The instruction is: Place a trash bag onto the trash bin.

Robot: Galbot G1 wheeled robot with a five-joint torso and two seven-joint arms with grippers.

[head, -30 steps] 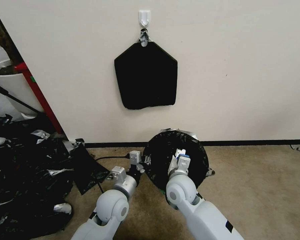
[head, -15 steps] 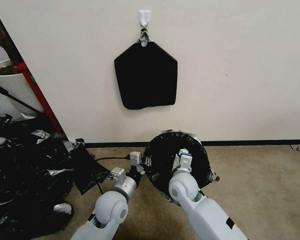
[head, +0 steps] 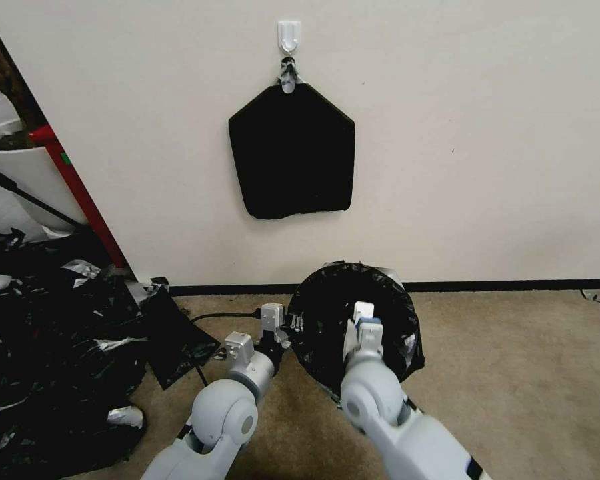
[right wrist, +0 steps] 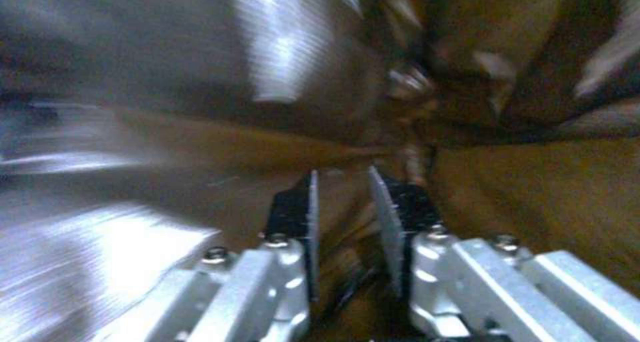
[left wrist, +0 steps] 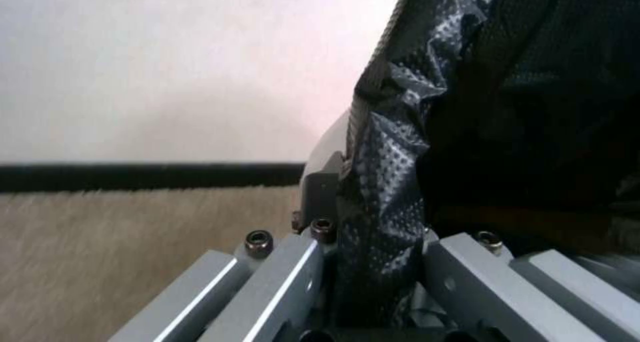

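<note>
Trash bag [head: 327, 313] — draped over trash bin [left wrist: 325, 150] on the floor, mouth tilted toward me; my left gripper [left wrist: 373, 262] pinches its left rim film, my right gripper [right wrist: 347, 232] — nearly shut, empty — reaches inside

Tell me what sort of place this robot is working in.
Probably an indoor test room or office corner: beige carpet, a plain cream wall with a stack of bags hung from a hook, and a heap of used black plastic nearby.
</note>
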